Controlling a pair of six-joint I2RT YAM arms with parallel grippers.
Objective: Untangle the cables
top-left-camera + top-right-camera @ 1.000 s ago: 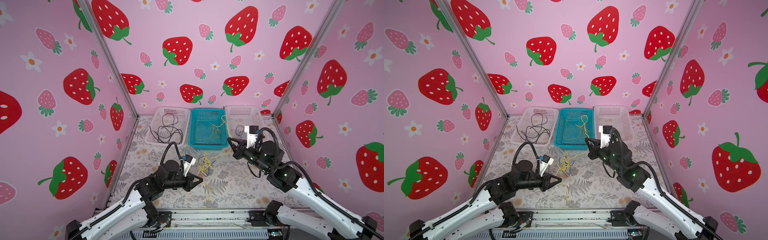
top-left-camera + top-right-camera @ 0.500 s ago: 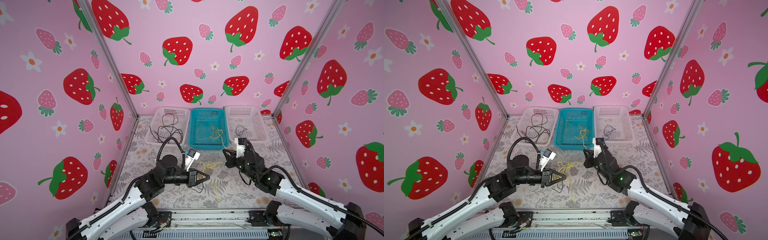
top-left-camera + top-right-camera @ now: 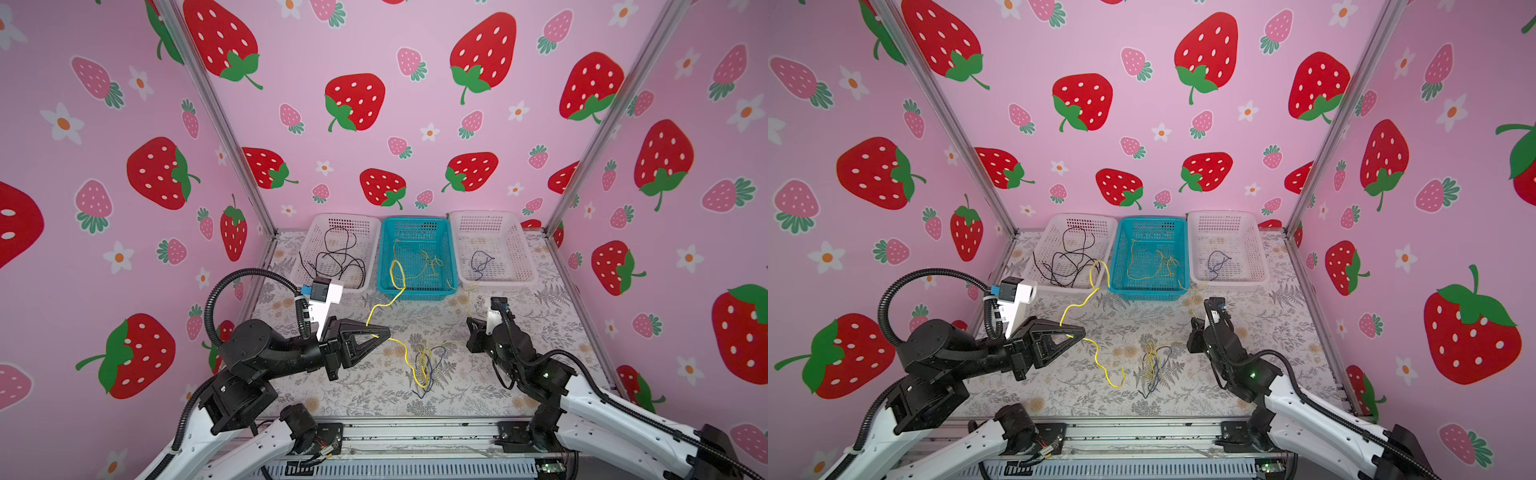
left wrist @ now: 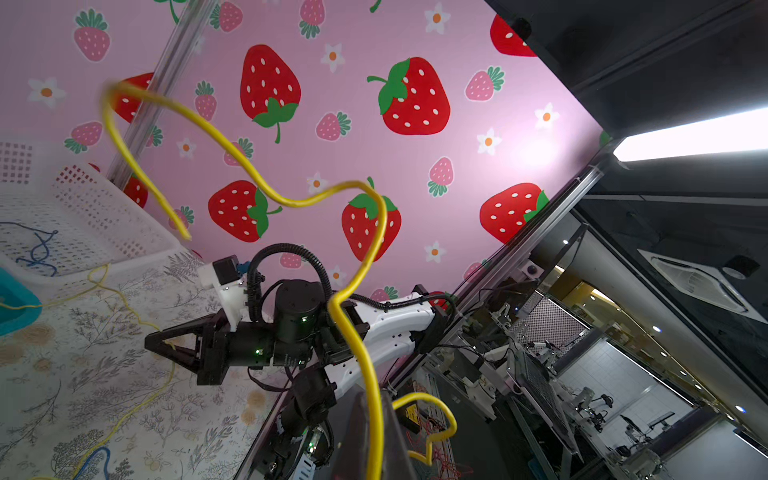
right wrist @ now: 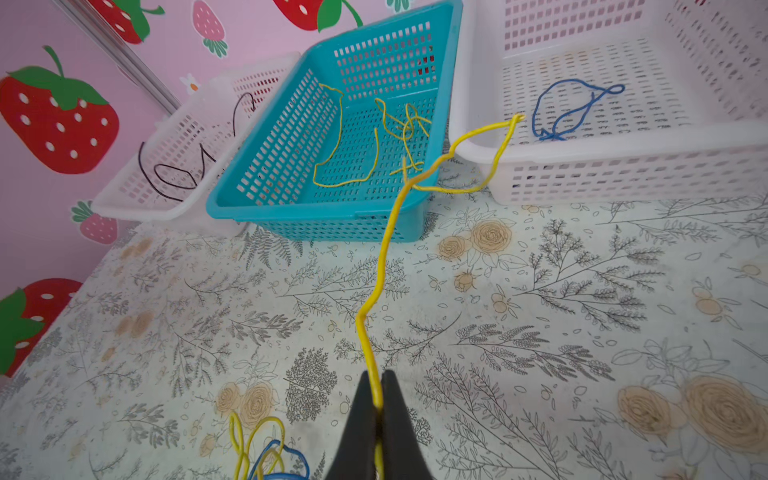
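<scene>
Across the floral tabletop [image 3: 557,307], 3 baskets line the back wall, apparently as sorting bins by colour. A white basket [image 3: 353,224] holds black cables [image 3: 340,268], the teal basket [image 3: 415,226] holds yellow cables [image 3: 432,262], and a second white basket [image 3: 482,222] holds 1 dark blue cable [image 3: 480,264]. Nearer the front, both arms work on what is left over. The left pincer [image 3: 386,331] is clenched on a thick yellow cable [image 3: 400,293] and held raised off the cloth, probably so the strand's own weight draws it clear of the others. 1 end arcs up toward the baskets and the rest hangs free in the air. The right pincer [image 5: 377,376] sits low, squeezed tight on a thinner yellow cable [image 5: 380,266] that reaches the front corner of the second white basket, likely to anchor it while the other arm pulls. Between them lies the small tangle [image 3: 426,368] of yellow and dark blue strands, not yet separated. Whether the 2 gripped strands meet inside it I cannot tell.
</scene>
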